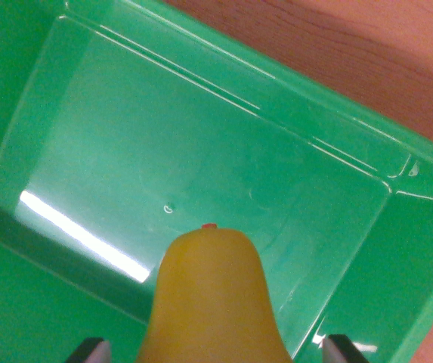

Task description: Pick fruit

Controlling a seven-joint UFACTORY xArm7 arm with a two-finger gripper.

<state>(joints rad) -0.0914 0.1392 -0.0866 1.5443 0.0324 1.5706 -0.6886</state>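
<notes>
At the bottom centre of the frame the gripper [213, 349] clasps a yellow pear [212, 302] between its two fingertips, holding it above the empty green bin [201, 151], seemingly so the fruit can drop inside.

A reddish-brown wooden table [367, 45] shows in the upper right corner, its grain running across. Sitting directly on it is a green plastic bin [329, 113], set at a slant and filling nearly everything else.
</notes>
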